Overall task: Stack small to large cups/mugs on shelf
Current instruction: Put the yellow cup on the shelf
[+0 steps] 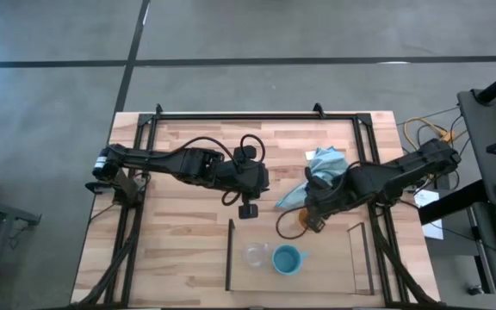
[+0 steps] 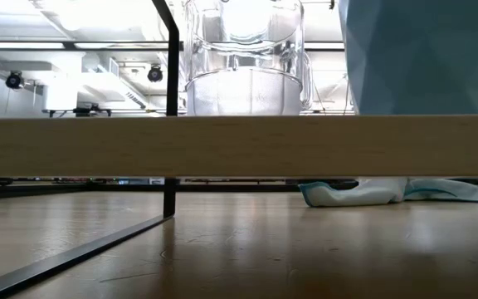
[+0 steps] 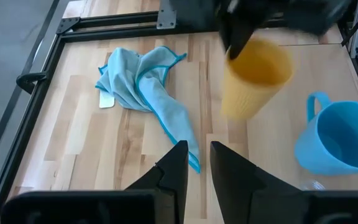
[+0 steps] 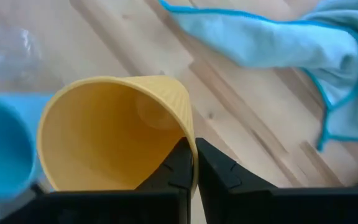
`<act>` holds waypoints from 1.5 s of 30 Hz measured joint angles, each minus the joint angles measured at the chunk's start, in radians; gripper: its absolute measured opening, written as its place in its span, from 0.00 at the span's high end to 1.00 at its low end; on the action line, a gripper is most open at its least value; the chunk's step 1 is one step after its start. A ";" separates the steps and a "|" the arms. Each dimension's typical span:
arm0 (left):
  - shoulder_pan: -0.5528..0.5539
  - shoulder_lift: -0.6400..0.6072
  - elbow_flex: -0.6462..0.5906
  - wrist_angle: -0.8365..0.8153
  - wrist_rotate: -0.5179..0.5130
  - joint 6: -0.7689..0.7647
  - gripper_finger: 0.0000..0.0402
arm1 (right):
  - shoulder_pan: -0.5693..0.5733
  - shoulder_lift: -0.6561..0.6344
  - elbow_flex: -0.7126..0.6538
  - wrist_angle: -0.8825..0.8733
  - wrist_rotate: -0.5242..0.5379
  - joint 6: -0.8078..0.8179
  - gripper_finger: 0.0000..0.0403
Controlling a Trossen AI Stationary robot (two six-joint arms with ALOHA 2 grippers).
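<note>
Between the right hand's (image 4: 191, 163) fingers sat the rim of the yellow cup (image 4: 114, 134); the fingers were closed on it, one inside the wall and one outside. High view: the right hand (image 1: 311, 217) held the yellow cup (image 1: 304, 221) just off the shelf's (image 1: 230, 254) far side, nearer its right end piece, tilted. Left wrist view: the yellow cup (image 3: 253, 78) hung clear of the table (image 3: 73, 124), leaning, gripped from above by the right hand (image 3: 241, 34).

Beside the yellow cup, on the side away from the right hand, stood the blue mug (image 1: 286, 259) on the shelf, upright, mouth up. The clear cup (image 1: 254, 255) stood just beside the mug, farther toward the shelf's left end. Low view: the clear cup (image 2: 243, 58) and the mug (image 2: 426, 54) stood apart on the shelf's wooden board (image 2: 239, 145).

Behind the right hand, toward the table's far edge, lay the blue cloth (image 1: 321, 168), crumpled, one strip trailing toward the hand. In the right wrist view the cloth (image 4: 278, 43) lay on the table beyond the cup.

Left hand (image 1: 248, 209): over the table centre, near the shelf's left end piece, well apart from the cups. Left wrist view: its fingers (image 3: 176, 168) were slightly apart with nothing between them, pointing at the cloth's (image 3: 145, 84) trailing strip.
</note>
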 joint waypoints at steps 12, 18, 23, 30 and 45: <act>0.000 0.000 0.000 0.000 0.000 -0.001 0.86 | 0.147 -0.001 0.130 -0.211 -0.065 0.181 0.98; 0.000 0.000 0.000 0.001 0.000 -0.001 0.86 | 0.256 0.005 0.108 -0.199 -0.084 0.330 0.98; 0.000 0.000 0.000 0.002 0.000 -0.003 0.86 | 0.336 0.009 0.104 -0.149 -0.082 0.463 0.98; -0.001 0.000 0.001 0.011 0.000 -0.005 0.86 | 0.410 0.076 0.102 -0.135 -0.082 0.597 0.98; -0.002 0.000 0.001 0.010 0.002 -0.005 0.86 | 0.418 0.198 0.102 -0.037 -0.098 0.651 0.98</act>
